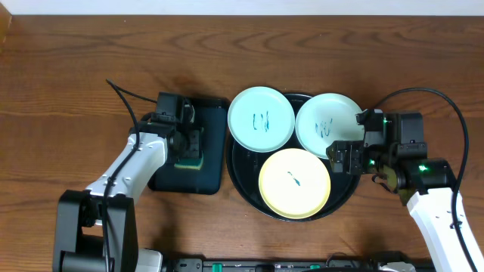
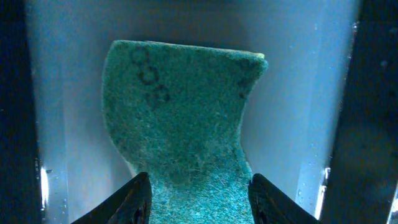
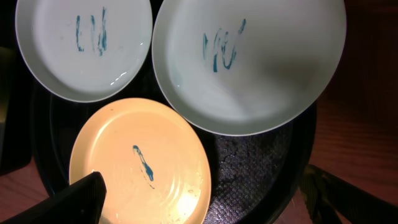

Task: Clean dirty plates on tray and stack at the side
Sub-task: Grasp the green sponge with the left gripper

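Three plates lie in the round black tray: a mint-blue one at the far left, a mint-blue one at the far right, and a yellow one in front. All three carry blue-green scribbles. In the right wrist view they show as left mint, right mint and yellow. My right gripper is open and empty above the tray's right rim. My left gripper is shut on a green sponge, pinching it narrow.
The sponge sits over a smaller rectangular black tray left of the round tray. Bare dark wood tabletop lies left, behind and right of the trays. Arm cables loop over the table on both sides.
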{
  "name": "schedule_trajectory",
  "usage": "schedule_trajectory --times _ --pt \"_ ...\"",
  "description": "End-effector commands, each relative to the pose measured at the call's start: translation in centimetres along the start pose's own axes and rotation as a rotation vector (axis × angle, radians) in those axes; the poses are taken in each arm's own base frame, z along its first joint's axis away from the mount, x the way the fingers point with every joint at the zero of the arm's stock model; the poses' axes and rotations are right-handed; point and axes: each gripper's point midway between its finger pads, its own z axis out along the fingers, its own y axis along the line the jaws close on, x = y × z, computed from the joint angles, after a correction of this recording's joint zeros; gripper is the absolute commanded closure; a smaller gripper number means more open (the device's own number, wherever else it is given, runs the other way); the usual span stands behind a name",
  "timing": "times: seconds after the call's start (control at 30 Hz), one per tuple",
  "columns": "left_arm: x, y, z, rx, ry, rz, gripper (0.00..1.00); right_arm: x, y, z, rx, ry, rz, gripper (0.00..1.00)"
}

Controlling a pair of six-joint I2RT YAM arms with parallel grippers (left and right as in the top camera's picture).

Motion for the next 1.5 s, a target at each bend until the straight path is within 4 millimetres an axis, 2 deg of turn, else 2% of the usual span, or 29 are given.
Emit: schedule_trajectory --times 0.0,0.37,0.5,0.63,0.67,0.73,0.77,0.8,0.9,1.07,1.23,1.33,1.47 --pt "-1.1 0.3 -0.4 -0.027 -0.027 0.001 0.48 -0.6 0.6 -0.3 -0.017 -0.013 -0.005 0.02" --pt "-0.5 0.4 0.3 -0.028 -0.019 0.0 0.48 -0.6 0.6 -0.3 -0.018 -0.013 -0.005 0.03" --pt "-0.1 0.6 1.2 -0.032 0.008 -0.002 0.49 -0.6 0.6 -0.3 -0.018 -0.013 -0.005 0.03" --pt "0.8 0.8 2.5 -0.04 0.056 -0.006 0.57 -0.5 0.6 -0.3 -0.017 -0.011 -0.005 0.05" --pt "1.2 1.0 2.9 -0.043 0.077 -0.007 0.69 -0.6 0.6 -0.3 -0.017 -0.012 -0.005 0.06" --pt "1.3 1.0 2.9 -0.044 0.08 -0.008 0.81 -0.6 0.6 -0.3 -0.017 -0.012 -0.005 0.06" --pt "1.1 0.9 2.7 -0.042 0.071 -0.007 0.92 -0.6 0.6 -0.3 -0.017 -0.012 -0.005 0.06" --pt "0.9 0.9 2.5 -0.041 0.062 -0.006 0.92 -0.6 0.6 -0.3 -0.017 -0.013 -0.005 0.06" --pt "0.0 0.6 1.4 -0.034 0.019 -0.003 0.93 -0.6 0.6 -0.3 -0.017 -0.013 -0.005 0.06" --pt "-1.3 0.0 -2.2 -0.013 -0.082 0.004 0.93 -0.2 0.6 -0.3 -0.016 0.003 -0.002 0.08" --pt "-1.2 -0.3 -5.1 -0.004 -0.128 0.007 0.93 0.3 0.5 -0.2 -0.013 0.025 0.004 0.13" --pt "-0.7 -0.2 -5.2 -0.005 -0.113 0.005 0.92 0.8 0.4 0.2 -0.014 0.054 0.011 0.16" --pt "0.1 -1.0 -4.2 0.047 -0.061 0.001 0.92 1.7 0.4 1.1 -0.023 0.109 0.026 0.21"
